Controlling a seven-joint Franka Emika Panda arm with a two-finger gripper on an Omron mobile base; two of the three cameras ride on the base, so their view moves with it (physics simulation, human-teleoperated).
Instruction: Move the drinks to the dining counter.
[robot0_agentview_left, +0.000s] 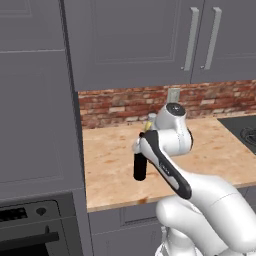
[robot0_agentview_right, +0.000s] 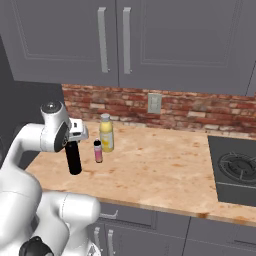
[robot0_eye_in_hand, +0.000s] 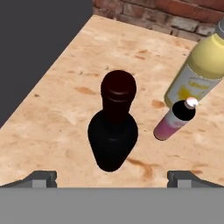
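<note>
1. Hovering with jaws spread wide and empty, end effector (robot0_eye_in_hand: 111, 178) poised directly above the wine bottle (robot0_eye_in_hand: 113, 127), finger tips at either side of the hand view's lower edge with the bottle centred between them.
2. Standing upright on the table (robot0_agentview_right: 165, 170), long axis vertical and in line with the approach; cap facing straight up at the camera, so a plain descent looks like the move that brings the fingers either side of the neck.
3. Seen from the right base view, wine bottle (robot0_agentview_right: 73, 157) just under the wrist, near the table's left end and front edge.
4. Just beside it, to its right in that view: pink bottle (robot0_agentview_right: 98, 151), small and upright, not touching; close enough that one finger could brush it on the way down, by judgement.
5. Behind the pink one, nearly touching: yellow bottle (robot0_agentview_right: 106, 132), toward the brick backsplash (robot0_agentview_right: 190, 114).
6. Farther right, well apart: stove burner (robot0_agentview_right: 237, 167); wall cabinets (robot0_agentview_right: 150, 35) overhead.
7. All three drinks on this table, none yet moved to the dining counter.
</note>
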